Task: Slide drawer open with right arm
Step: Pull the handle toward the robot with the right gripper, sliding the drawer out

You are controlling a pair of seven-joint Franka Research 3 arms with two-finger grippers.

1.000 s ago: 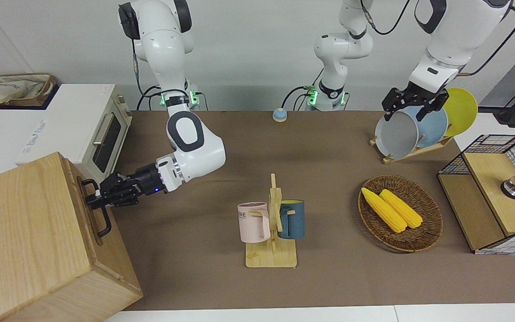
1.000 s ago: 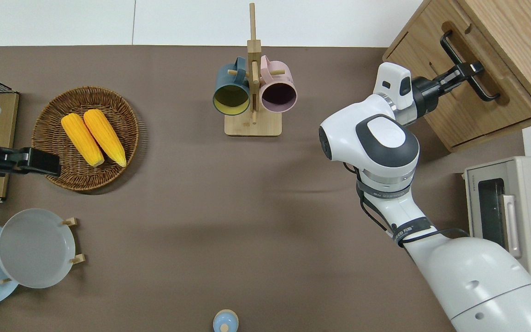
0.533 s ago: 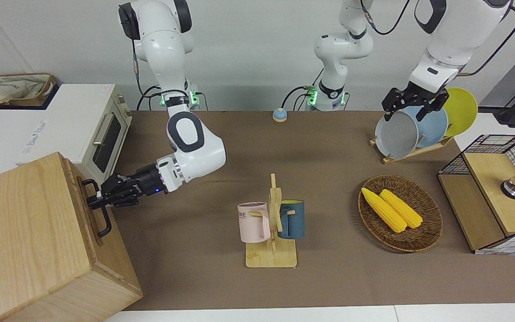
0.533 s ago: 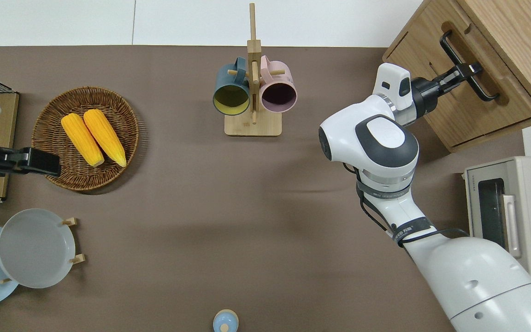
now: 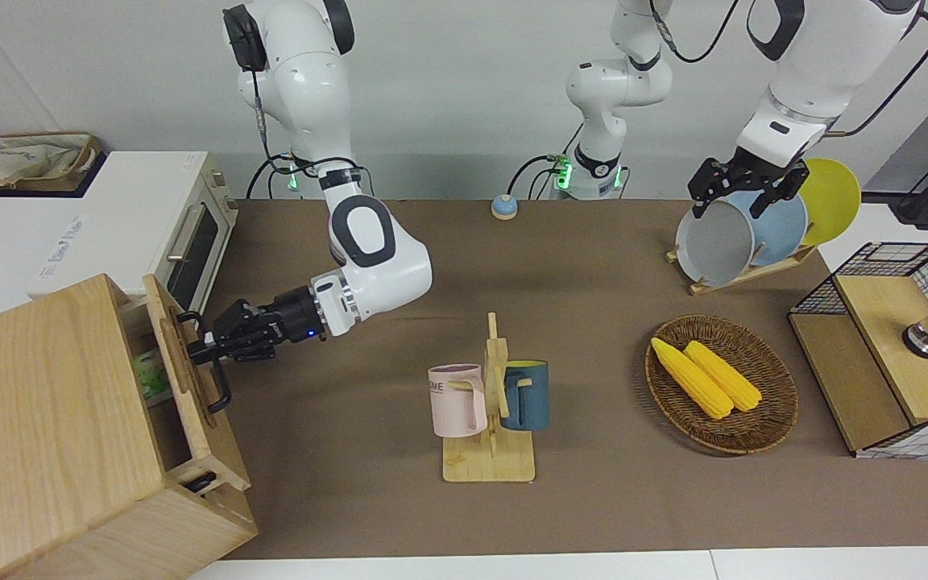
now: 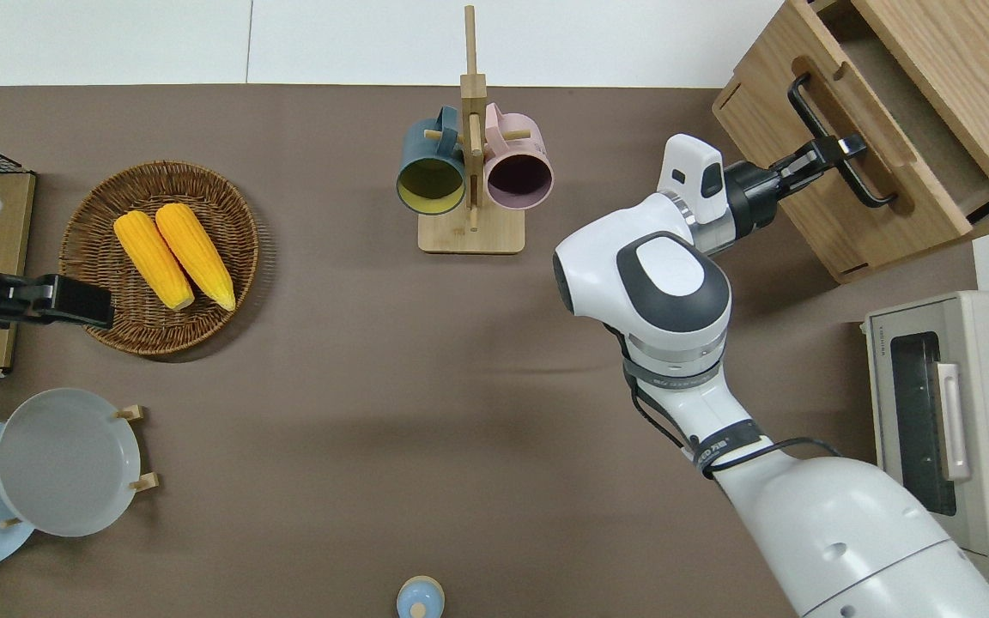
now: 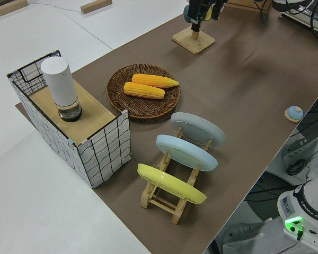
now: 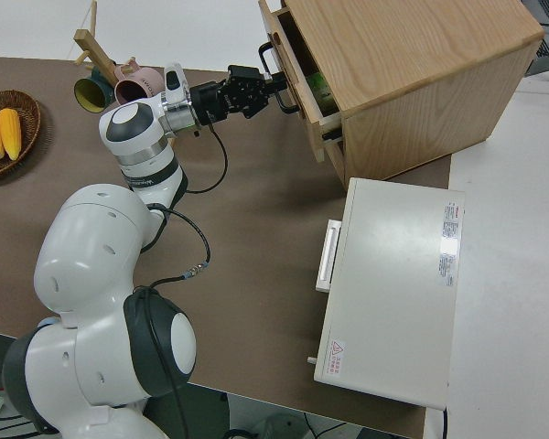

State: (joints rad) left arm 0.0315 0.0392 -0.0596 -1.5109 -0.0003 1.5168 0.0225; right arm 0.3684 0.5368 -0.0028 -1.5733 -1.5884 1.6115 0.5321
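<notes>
The big light-wood box [image 5: 37,419] stands at the right arm's end of the table, farther from the robots than the toaster oven. Its drawer [image 5: 182,379] is pulled partly out. It also shows in the overhead view [image 6: 915,129] and in the right side view [image 8: 302,55]. My right gripper [image 5: 205,352] is shut on the drawer's black bar handle [image 5: 218,387] near its middle, as the overhead view [image 6: 838,150] and the right side view [image 8: 273,84] show. Something green [image 5: 150,374] lies inside the drawer. My left arm is parked, its gripper [image 5: 742,189] open.
A white toaster oven [image 5: 182,234] stands beside the box, nearer to the robots. A mug rack [image 5: 490,403] with a pink and a blue mug stands mid-table. A wicker basket [image 5: 786,403] of corn, a plate rack [image 5: 742,234] and a wire-mesh box [image 5: 891,346] are at the left arm's end.
My right gripper has pulled the handle toward the middle of the table, and the drawer has slid from shut to partly open. The left arm has not moved.
</notes>
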